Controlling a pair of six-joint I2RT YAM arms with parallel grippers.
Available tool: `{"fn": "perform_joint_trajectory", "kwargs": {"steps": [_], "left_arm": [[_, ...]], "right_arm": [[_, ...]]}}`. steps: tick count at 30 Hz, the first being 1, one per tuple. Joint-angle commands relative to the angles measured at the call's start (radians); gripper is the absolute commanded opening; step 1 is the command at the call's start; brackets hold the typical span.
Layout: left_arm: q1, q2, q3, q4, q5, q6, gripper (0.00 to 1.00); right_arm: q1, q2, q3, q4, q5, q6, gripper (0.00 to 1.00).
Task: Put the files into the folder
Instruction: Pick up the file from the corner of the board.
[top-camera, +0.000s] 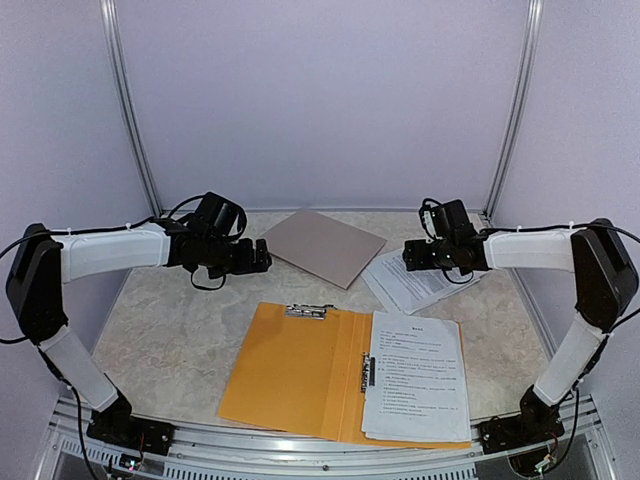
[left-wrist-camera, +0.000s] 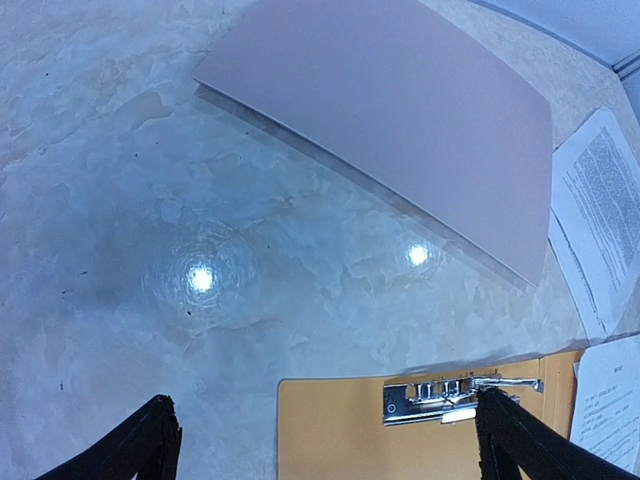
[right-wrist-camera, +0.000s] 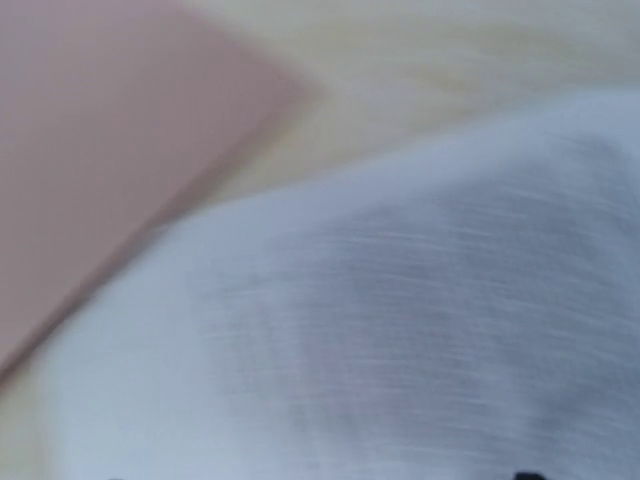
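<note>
Left gripper (top-camera: 262, 257): released. Fingers spread wide with nothing between them. It hangs over bare tabletop (top-camera: 170, 330), left of centre.
Right gripper (top-camera: 410, 258): jaws opening. The wrist view is blurred.
Right gripper position: over the loose files (top-camera: 428, 285) towards the far right corner. Contact with the paper cannot be determined.
Files, first group: white printed sheets lying slightly fanned near the far right corner.
Files, second group (top-camera: 415, 375): a stack already on the right half of the folder (top-camera: 290, 365).
Folder: orange, lying open and flat at the near edge, centre. A metal clip (top-camera: 308, 311) sits on its far edge.
Board (top-camera: 322, 246): grey-brown, at the far edge, centre. Not part of the task.
Handling, judged: the sheets are probably light, thin and limp. They will likely droop and slide over one another.
Grasp point, judged: pinch the whole loose stack at a free edge or corner. Single sheets may be left behind.
</note>
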Motion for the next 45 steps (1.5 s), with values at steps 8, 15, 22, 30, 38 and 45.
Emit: {"fn": "perform_joint_trajectory", "kwargs": {"steps": [8, 15, 22, 30, 38, 45], "left_arm": [[0.004, 0.045, 0.065, 0.015, 0.120, 0.003, 0.99], [-0.001, 0.064, 0.058, 0.023, 0.153, 0.008, 0.99], [-0.004, 0.058, 0.046, 0.034, 0.166, 0.006, 0.99], [-0.006, 0.042, 0.032, 0.034, 0.161, 0.006, 0.99], [-0.006, 0.031, 0.030, 0.030, 0.148, 0.001, 0.99], [-0.006, 0.031, 0.030, 0.032, 0.139, -0.003, 0.99]], "right_arm": [[-0.216, -0.126, -0.242, -0.014, 0.017, 0.343, 0.81], [-0.323, -0.150, -0.350, 0.091, -0.015, 0.437, 0.78], [-0.389, -0.067, -0.365, 0.216, -0.079, 0.499, 0.73], [-0.444, 0.085, -0.330, 0.350, -0.200, 0.584, 0.66], [-0.445, 0.142, -0.275, 0.356, -0.239, 0.616, 0.60], [-0.430, 0.196, -0.231, 0.369, -0.291, 0.640, 0.55]]}}
